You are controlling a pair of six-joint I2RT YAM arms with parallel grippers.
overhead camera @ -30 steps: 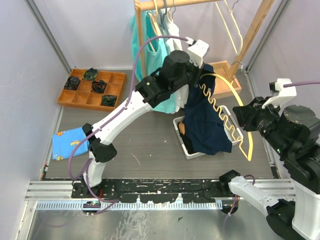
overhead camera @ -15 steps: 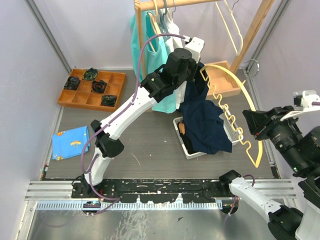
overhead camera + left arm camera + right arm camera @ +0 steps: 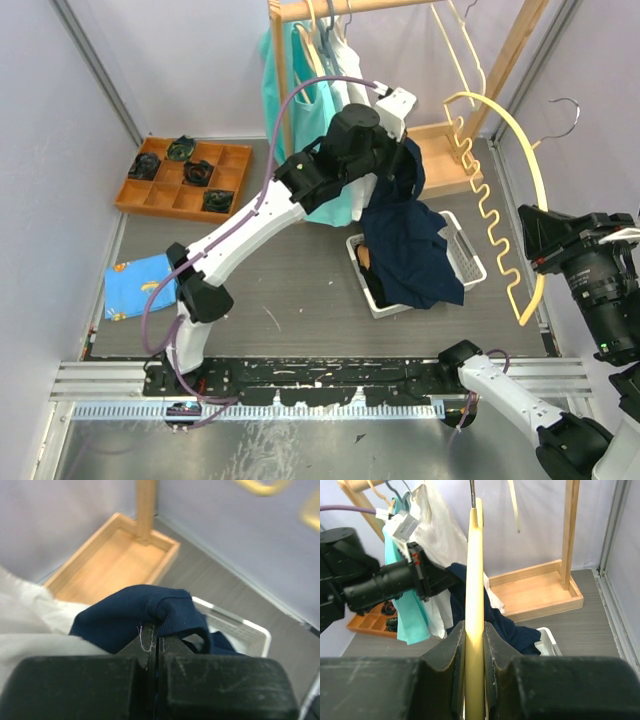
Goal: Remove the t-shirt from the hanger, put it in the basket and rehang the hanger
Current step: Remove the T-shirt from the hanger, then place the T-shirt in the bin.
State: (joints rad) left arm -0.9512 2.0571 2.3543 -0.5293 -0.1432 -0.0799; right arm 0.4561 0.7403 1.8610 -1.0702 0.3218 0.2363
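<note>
The navy t-shirt [image 3: 408, 255] hangs from my left gripper [image 3: 400, 150] and drapes into the white basket [image 3: 470, 262]. In the left wrist view my left gripper [image 3: 157, 639] is shut on a fold of the navy t-shirt [image 3: 150, 615]. The yellow hanger [image 3: 510, 200] is free of the shirt, raised at the right. My right gripper [image 3: 548, 245] is shut on it. In the right wrist view the yellow hanger [image 3: 474, 580] stands upright between my right gripper's [image 3: 474, 630] closed jaws, and the navy t-shirt [image 3: 505, 625] is beyond it.
A wooden clothes rack [image 3: 290, 60] at the back holds teal [image 3: 290, 90] and white [image 3: 345, 70] garments on hangers. Its wooden base tray [image 3: 445, 160] lies behind the basket. An orange compartment tray [image 3: 185, 175] sits far left. A blue cloth [image 3: 140, 285] lies near the left.
My right gripper has pulled the yellow hanger up and to the right, out of the navy t-shirt. My left gripper still holds the shirt in about the same place.
</note>
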